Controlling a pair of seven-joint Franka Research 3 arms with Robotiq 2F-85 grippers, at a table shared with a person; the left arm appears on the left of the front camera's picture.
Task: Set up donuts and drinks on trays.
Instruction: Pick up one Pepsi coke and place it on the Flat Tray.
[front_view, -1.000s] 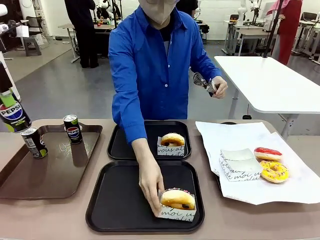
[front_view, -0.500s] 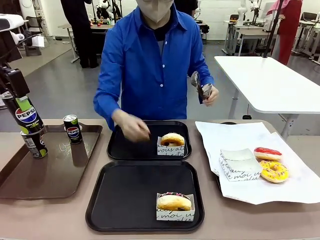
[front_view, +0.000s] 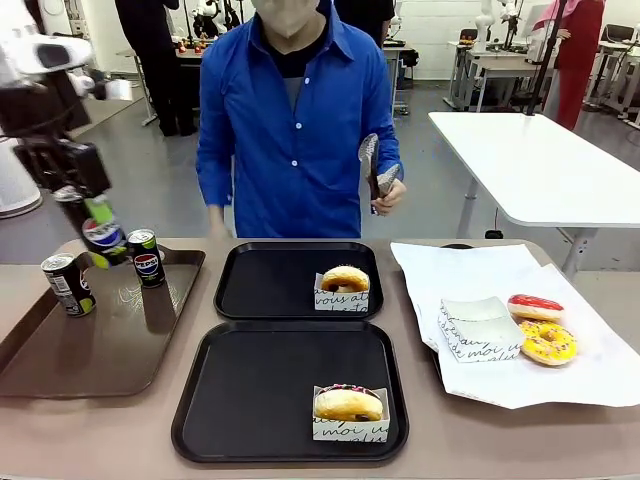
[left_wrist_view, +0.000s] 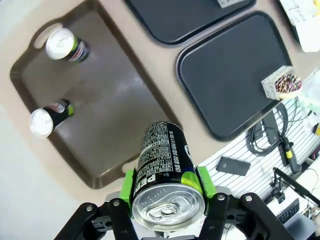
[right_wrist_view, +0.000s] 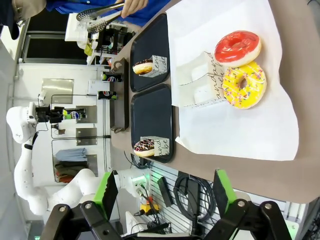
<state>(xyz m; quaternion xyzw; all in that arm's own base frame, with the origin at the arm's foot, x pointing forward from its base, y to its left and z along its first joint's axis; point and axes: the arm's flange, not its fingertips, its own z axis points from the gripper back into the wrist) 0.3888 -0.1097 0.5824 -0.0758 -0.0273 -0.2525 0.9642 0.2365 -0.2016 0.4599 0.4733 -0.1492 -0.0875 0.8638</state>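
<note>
Over the brown tray (front_view: 100, 350) at left, left gripper (left_wrist_view: 167, 184) pinched a Pepsi can (left_wrist_view: 161, 150) near its top: rigid, slick, likely weighty; right gripper (right_wrist_view: 165, 192) hung spread.

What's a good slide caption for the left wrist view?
Left gripper holds a Pepsi can above the brown tray, where two more cans stand.

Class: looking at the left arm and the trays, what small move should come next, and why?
Probably swing the Pepsi can toward the bare left side of the far black tray. The left gripper holds it in the air by the brown tray, and each black tray has a donut but no drink.
</note>
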